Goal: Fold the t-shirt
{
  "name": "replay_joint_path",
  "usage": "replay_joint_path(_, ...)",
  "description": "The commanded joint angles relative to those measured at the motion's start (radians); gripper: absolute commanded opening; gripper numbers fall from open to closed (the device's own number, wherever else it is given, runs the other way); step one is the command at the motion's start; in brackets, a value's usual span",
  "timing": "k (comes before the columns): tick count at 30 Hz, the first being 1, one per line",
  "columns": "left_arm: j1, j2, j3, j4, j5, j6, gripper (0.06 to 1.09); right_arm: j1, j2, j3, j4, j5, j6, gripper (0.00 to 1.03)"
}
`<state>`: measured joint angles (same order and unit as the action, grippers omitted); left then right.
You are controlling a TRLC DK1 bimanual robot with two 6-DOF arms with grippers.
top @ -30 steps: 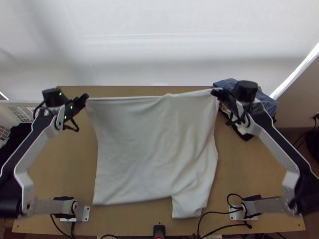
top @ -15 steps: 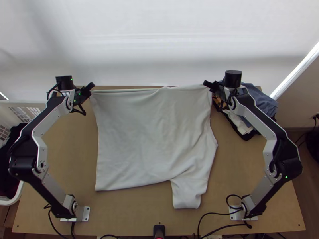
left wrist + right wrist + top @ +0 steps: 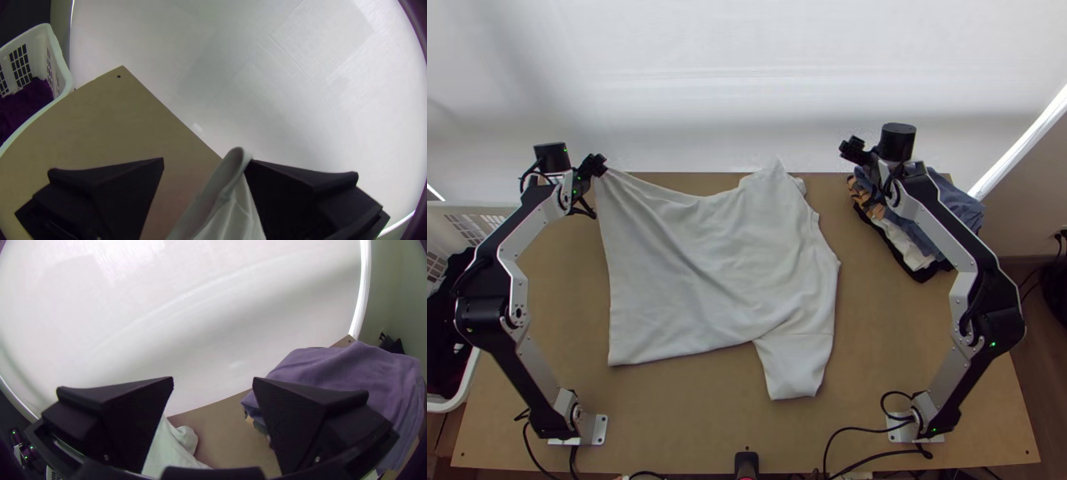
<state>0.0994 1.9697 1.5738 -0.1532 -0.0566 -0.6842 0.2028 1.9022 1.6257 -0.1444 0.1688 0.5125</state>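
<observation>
A light grey-white t-shirt (image 3: 723,272) lies mostly spread on the table, a sleeve toward the near edge and its far edge bunched near the middle. At its far left corner is my left gripper (image 3: 596,165); the cloth there rises in a peak with creases fanning out. In the left wrist view my left gripper (image 3: 204,162) stands open, the shirt's corner (image 3: 231,191) touching one finger's tip. My right gripper (image 3: 853,146) is above the far edge, right of the shirt. The right wrist view has my right gripper (image 3: 213,380) open with nothing between its fingers, the shirt (image 3: 171,449) below.
A pile of folded clothes (image 3: 919,232) lies at the table's far right, beside the right gripper. A white basket (image 3: 471,220) with dark cloth stands off the left side. A white curtain or sheet (image 3: 747,88) rises behind the table; cables lie along the near edge.
Both grippers have opened. The shirt's far right corner has dropped free of the right gripper and slid inward. The shirt's near edge has moved away from the table's near edge.
</observation>
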Motion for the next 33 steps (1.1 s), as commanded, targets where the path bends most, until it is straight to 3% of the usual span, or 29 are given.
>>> replay_joint_path(1,-0.003,-0.057,0.025,0.011,0.006,-0.021,1.04,0.009,-0.060,0.023,-0.060,0.008,0.020,0.97)
replay_joint_path(8,-0.009,-0.117,-0.020,-0.069,0.029,0.012,1.04,0.038,-0.233,0.043,-0.388,-0.049,0.129,0.93)
replay_joint_path(10,-0.007,-0.117,-0.012,-0.154,0.041,0.000,1.04,0.046,-0.293,0.019,-0.434,-0.064,0.138,0.93)
replay_joint_path(15,0.025,-0.084,-0.006,-0.299,0.248,-0.103,1.04,0.046,-0.414,-0.066,-0.451,-0.097,0.146,0.93)
replay_joint_path(19,0.036,-0.115,-0.021,-0.345,0.261,-0.106,1.04,0.043,-0.463,-0.092,-0.544,-0.129,0.149,0.93)
replay_joint_path(22,0.037,-0.189,-0.029,-0.445,0.267,-0.058,1.04,0.044,-0.503,-0.128,-0.678,-0.183,0.201,0.92)
replay_joint_path(25,0.033,-0.296,-0.054,-0.545,0.265,0.020,1.04,0.044,-0.585,-0.228,-0.747,-0.258,0.265,0.86)
replay_joint_path(33,0.037,-0.566,-0.124,-0.775,0.262,0.169,1.04,0.058,-0.761,-0.474,-0.880,-0.324,0.285,0.86)
